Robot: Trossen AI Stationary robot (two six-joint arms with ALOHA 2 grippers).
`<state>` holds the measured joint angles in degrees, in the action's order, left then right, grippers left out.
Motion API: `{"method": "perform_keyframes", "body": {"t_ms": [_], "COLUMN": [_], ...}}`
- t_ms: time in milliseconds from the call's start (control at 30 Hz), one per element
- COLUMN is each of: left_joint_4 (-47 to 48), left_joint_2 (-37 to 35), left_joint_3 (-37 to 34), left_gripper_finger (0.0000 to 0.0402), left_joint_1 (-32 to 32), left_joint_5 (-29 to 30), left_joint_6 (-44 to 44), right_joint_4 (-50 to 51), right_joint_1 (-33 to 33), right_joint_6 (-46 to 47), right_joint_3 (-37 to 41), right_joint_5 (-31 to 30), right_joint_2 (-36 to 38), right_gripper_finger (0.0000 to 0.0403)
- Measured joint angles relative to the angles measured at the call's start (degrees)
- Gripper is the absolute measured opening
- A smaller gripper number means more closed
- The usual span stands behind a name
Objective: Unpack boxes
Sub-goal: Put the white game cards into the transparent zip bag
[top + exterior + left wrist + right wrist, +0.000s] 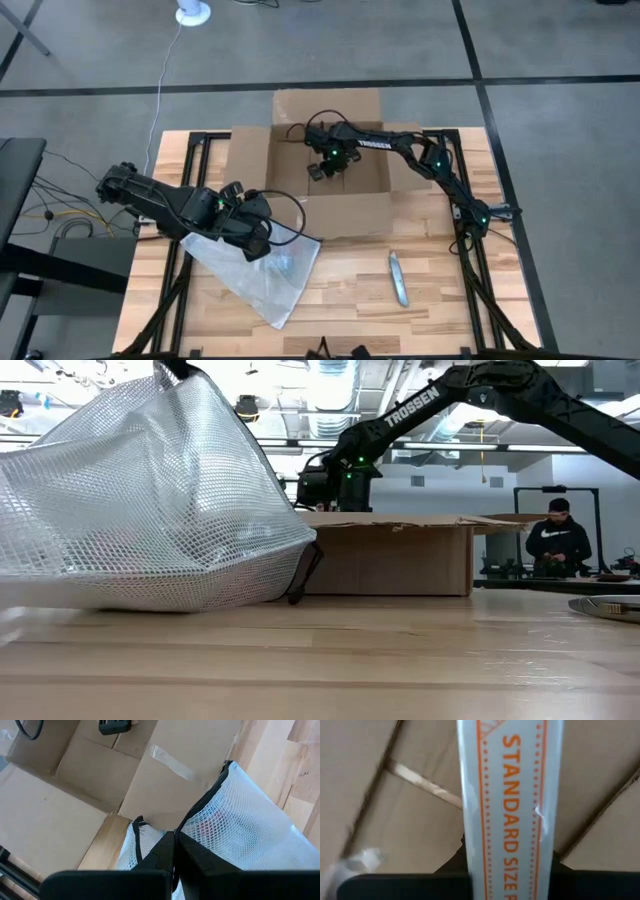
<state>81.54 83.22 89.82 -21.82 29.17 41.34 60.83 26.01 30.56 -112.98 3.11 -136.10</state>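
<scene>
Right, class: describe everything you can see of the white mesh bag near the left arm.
The mesh bag is translucent white netting with a dark zip edge, soft and crumpled. It lies on the wooden table, in front of the open cardboard box, one end lifted and bulging tent-like in the low view. The left claw is shut on its upper edge. Something reddish shows faintly inside; what it is cannot be told.
</scene>
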Motion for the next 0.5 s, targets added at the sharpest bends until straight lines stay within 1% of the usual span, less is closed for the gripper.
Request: {"method": "perform_keyframes", "body": {"t_ms": [133, 233, 400, 467, 500], "left_joint_4": [0.0, 0.1, 0.1, 0.1, 0.1], "left_joint_2": [0.0, 0.0, 0.0, 0.0, 0.0], "left_joint_3": [0.0, 0.0, 0.0, 0.0, 0.0], "left_gripper_finger": [0.0000, 0.0000, 0.0000, 0.0000, 0.0000], "left_joint_1": [0.0, 0.0, 0.0, 0.0, 0.0], "left_joint_5": [0.0, -0.7, -3.3, -3.7, -3.7], "left_joint_6": [-0.9, -1.2, -1.3, -1.3, -1.3], "right_joint_4": [7.2, 13.6, 15.2, 13.2, 11.7], "right_joint_1": [-1.1, -2.6, -7.4, -10.1, -11.5], "right_joint_6": [-9.7, -18.3, -39.1, -44.5, -45.8], "right_joint_3": [-3.4, -6.5, -7.3, -7.3, -7.3], "right_joint_5": [0.4, 0.9, 7.2, 7.8, 8.2], "right_joint_2": [1.5, 5.2, 11.2, 12.0, 12.0], "right_gripper_finger": [0.0047, 0.0047, 0.0047, 0.0047, 0.0047]}}
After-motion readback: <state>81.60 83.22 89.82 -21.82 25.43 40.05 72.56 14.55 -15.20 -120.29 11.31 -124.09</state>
